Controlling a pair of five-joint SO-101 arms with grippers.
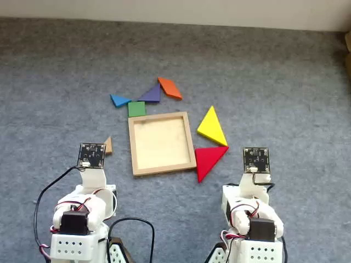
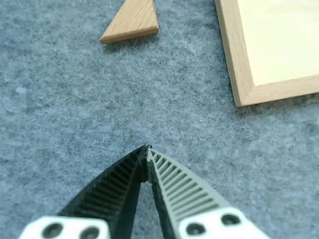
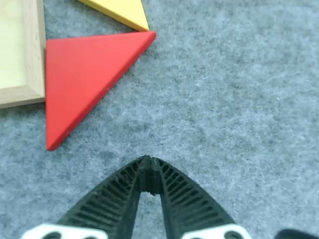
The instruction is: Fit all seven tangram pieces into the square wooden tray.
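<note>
— How do the left jaws stand?
— Pressed together, tip against tip, and they pinch nothing. Under them is the grey table [image 2: 60,99]. Ahead of them lies a plain wooden triangle [image 2: 132,22], and to the side is a corner of the wooden tray [image 2: 227,50].
— And the right jaws?
— Also closed, tips meeting, with nothing held. Just ahead lies the red triangle [image 3: 79,69], a short side against the tray's outer edge. The yellow triangle [image 3: 122,9] is beyond it, point near point.
— Where is the tray itself?
— In the middle of the table, between the two arms and a little ahead of them. All seven pieces lie outside it. The green square [image 1: 136,108] is just beside its far corner. The blue triangle [image 1: 119,100], purple triangle [image 1: 152,94] and orange parallelogram [image 1: 170,87] lie in a row behind.
</note>
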